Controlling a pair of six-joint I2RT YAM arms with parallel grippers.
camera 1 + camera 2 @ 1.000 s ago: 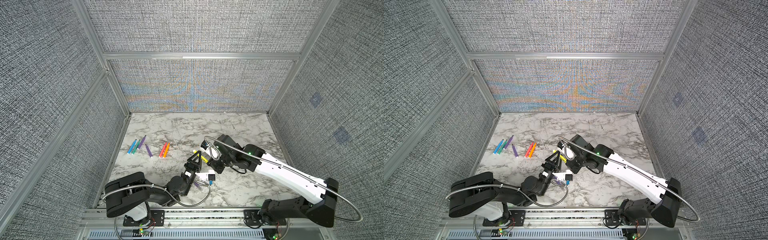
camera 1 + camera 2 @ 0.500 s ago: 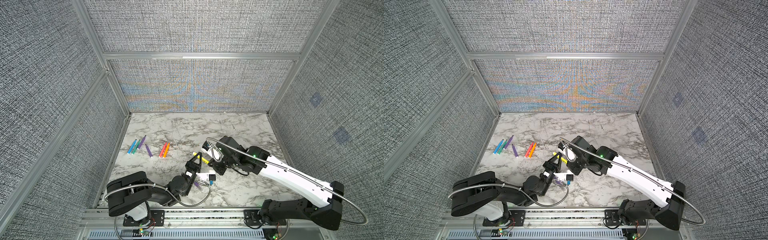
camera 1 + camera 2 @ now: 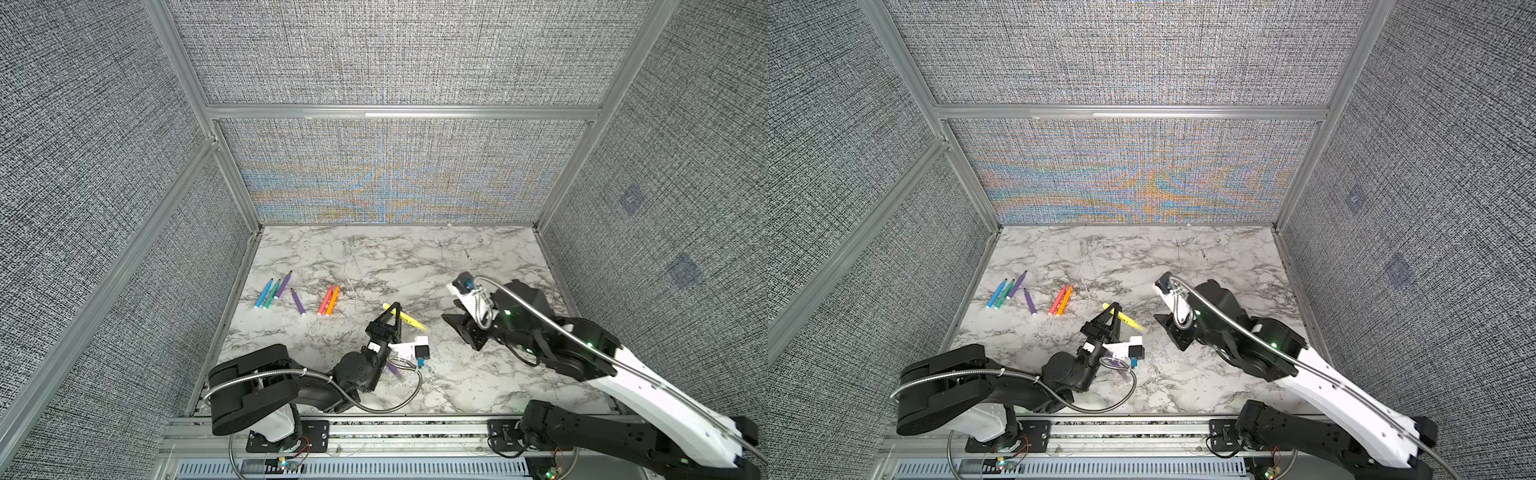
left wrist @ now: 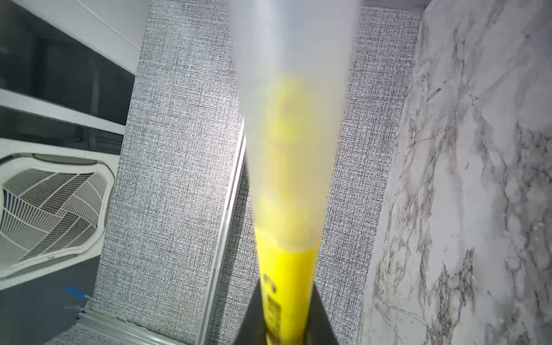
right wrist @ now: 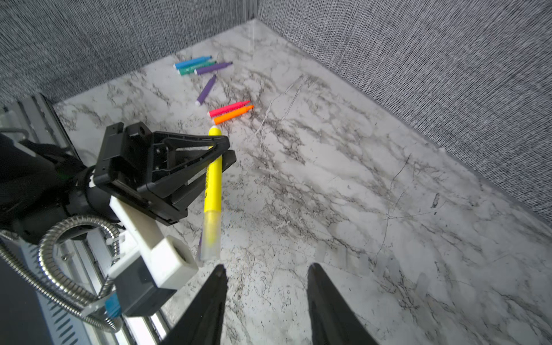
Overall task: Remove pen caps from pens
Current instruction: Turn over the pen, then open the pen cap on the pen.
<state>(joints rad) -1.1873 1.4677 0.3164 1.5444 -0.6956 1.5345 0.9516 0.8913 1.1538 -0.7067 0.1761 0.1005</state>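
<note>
Left gripper [image 5: 225, 150] clamped on yellow pen [image 5: 214, 179], clear cap [image 5: 211, 239] on, capped end pointing at right gripper [image 5: 266, 268]. Its jaws are apart, empty, just short of the cap. Six loose pens [image 5: 229, 108] lie on marble table [image 5: 358, 194] beyond left gripper.

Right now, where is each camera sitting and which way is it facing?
Top views: high over the front edge, facing down and back at the table; left arm and right arm show.
Left wrist: on the left arm, facing along the left hand at the capped yellow pen it grips; its fingers show.
Right wrist: on the right arm, facing past the open right hand at the left hand and loose pens.
Shared: both wrist views show the yellow pen.
</note>
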